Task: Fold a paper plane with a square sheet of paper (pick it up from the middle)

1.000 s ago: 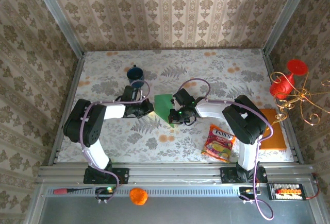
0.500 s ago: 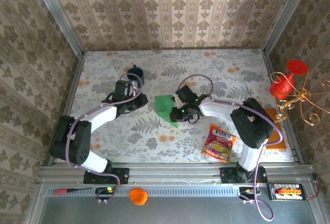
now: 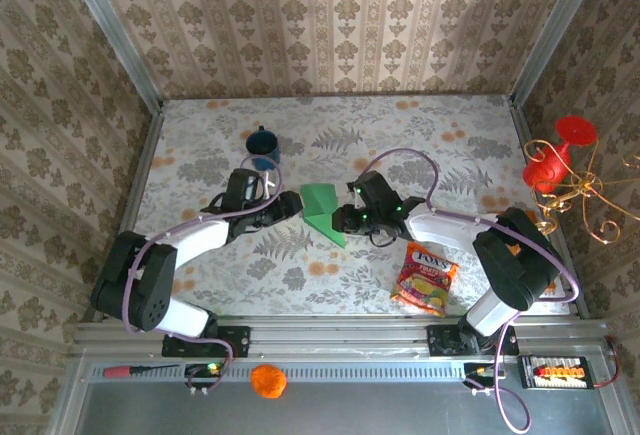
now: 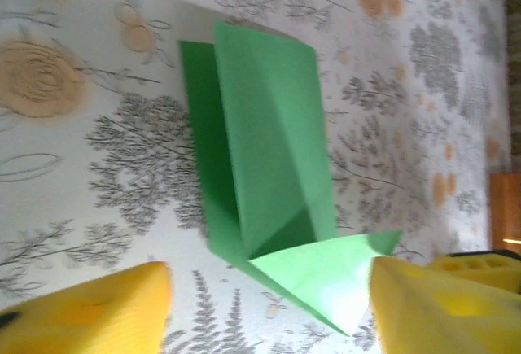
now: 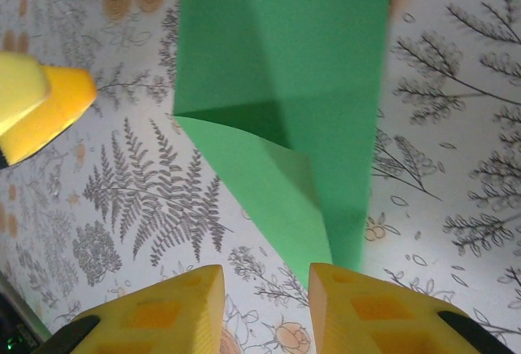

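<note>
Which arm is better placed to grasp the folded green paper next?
Probably left: the left gripper stands wide open around the lifted corner of the green paper; the right gripper is narrower, beside the tip.

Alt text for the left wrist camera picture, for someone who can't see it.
Partly folded green paper, its flaps overlapping, lies on a floral tablecloth. The left gripper, open, has a yellow finger either side of its near end.
</note>
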Action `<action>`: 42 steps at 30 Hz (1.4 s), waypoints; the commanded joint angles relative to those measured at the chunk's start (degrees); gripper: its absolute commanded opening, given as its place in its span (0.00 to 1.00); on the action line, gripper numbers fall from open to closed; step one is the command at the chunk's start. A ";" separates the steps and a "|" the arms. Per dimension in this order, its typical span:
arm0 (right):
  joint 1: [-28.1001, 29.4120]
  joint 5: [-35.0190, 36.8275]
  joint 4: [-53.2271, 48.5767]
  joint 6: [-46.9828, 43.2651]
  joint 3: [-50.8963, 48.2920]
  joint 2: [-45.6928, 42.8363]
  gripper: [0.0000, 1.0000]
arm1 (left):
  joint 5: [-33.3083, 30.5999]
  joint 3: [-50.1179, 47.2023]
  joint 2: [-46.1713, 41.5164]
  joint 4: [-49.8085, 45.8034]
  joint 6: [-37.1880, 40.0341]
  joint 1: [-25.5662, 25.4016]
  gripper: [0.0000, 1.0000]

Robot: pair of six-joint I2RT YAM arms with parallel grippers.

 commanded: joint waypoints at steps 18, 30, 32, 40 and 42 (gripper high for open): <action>-0.88 0.17 7.80 10.49 -1.39 0.82 0.32 | 15.68 0.30 10.04 8.03 13.22 -2.61 0.68; -2.21 -1.77 8.95 10.95 -1.64 2.31 0.26 | 18.87 2.80 17.09 13.53 10.39 -1.65 0.55; -2.29 -1.87 9.23 11.08 -1.86 2.35 0.25 | 19.62 2.62 17.85 15.67 9.13 -1.46 0.55; -2.65 -1.96 8.41 10.89 -1.68 3.69 0.18 | 21.17 2.62 19.67 19.63 6.92 -1.37 0.46; -2.65 -1.95 8.01 10.87 -1.43 4.31 0.17 | 21.32 2.79 19.66 19.63 6.82 -1.37 0.44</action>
